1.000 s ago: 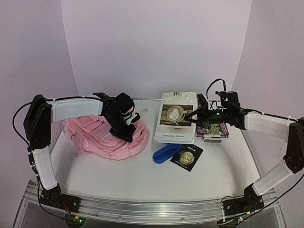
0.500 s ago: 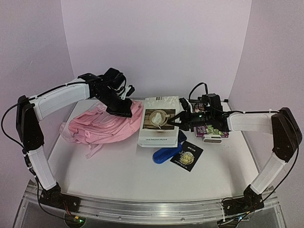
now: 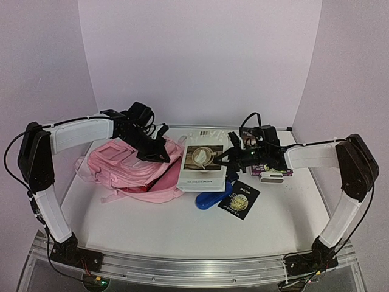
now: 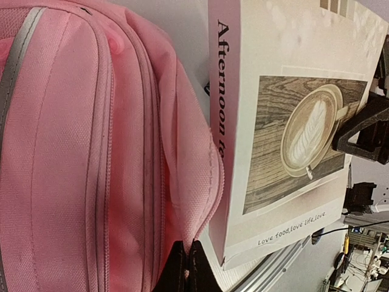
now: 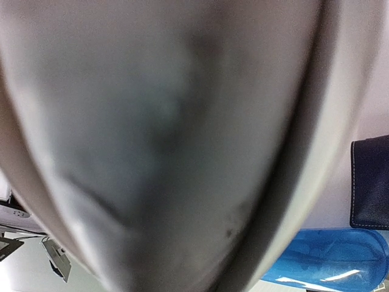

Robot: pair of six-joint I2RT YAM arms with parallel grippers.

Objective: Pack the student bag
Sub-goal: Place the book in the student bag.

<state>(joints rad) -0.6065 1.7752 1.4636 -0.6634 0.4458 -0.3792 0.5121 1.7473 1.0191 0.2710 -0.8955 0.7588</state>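
The student bag [image 3: 130, 170], a soft pink backpack, lies at the left of the table. My left gripper [image 3: 161, 154] is shut on the zip edge of the bag's opening [image 4: 203, 201] and holds that flap up; its black fingertips [image 4: 176, 274] pinch the pink fabric. A white book with a coffee-cup cover [image 3: 203, 161] is tilted off the table, its spine [image 4: 223, 121] right against the raised flap. My right gripper [image 3: 223, 161] is shut on the book's right edge, one black finger [image 4: 364, 131] lying over the cover. The book's blurred underside [image 5: 170, 140] fills the right wrist view.
A blue pencil case [image 3: 211, 196] and a black booklet with a gold emblem [image 3: 239, 199] lie just in front of the book. A small white case [image 3: 272, 177] and a purple book [image 3: 276, 165] sit at the right. The table's back edge [image 3: 182, 128] meets the wall.
My right gripper has carried the book left, up to the bag's opening. My left gripper has lifted the bag's flap, and the bag has shifted and spread out.
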